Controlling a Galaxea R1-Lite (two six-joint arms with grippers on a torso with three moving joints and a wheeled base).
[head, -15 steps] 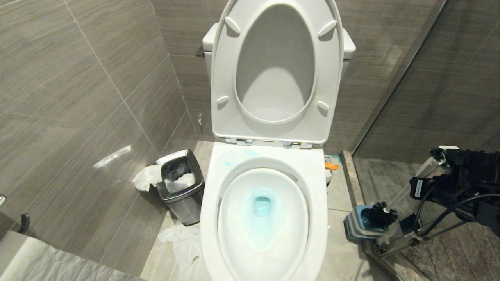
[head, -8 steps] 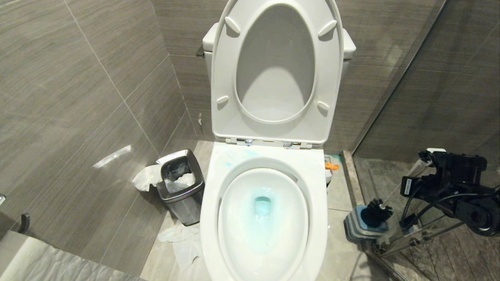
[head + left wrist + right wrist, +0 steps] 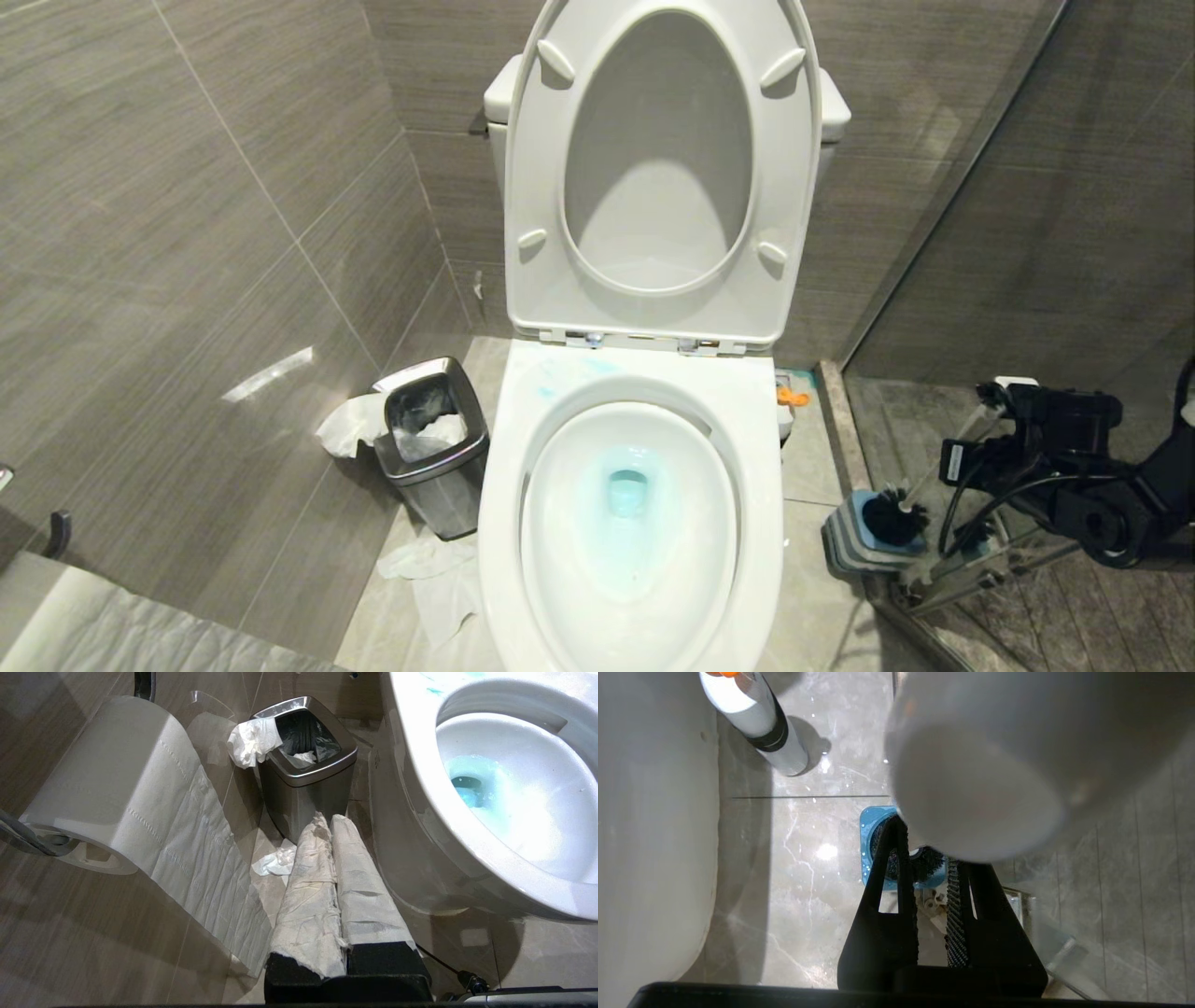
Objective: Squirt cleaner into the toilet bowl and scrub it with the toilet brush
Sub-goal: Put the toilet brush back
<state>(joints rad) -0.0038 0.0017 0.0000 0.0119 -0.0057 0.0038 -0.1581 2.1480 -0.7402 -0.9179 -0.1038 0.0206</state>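
A small bathroom stall, walled in grey stone-look tile with a glass partition, frames the white glossy porcelain toilet bowl (image 3: 635, 523), its seat and lid raised. Turquoise-blue cleaner (image 3: 627, 493) tints the water around the drain and streaks the rim near the hinges, so the squirting step appears done.

The right tool (image 3: 927, 877) is clamped on the slim white plastic handle of the toilet brush (image 3: 894, 519), which runs up from the fingers. Directly below the tool, the black bristle head sits in the mouth of the squat blue-and-grey ribbed holder (image 3: 845, 546), with the bowl's outer wall off to one side and a white spray bottle with an orange cap (image 3: 754, 716) standing on the floor beyond. Whether scrubbing is finished or not yet begun cannot be told; no scrubbing marks are visible in the bowl.

The left tool (image 3: 334, 877), its paper-wrapped fingers pressed together and empty, hangs parked with the brushed-steel waste bin (image 3: 306, 779) just ahead of it and a toilet-paper roll (image 3: 112, 784) alongside.
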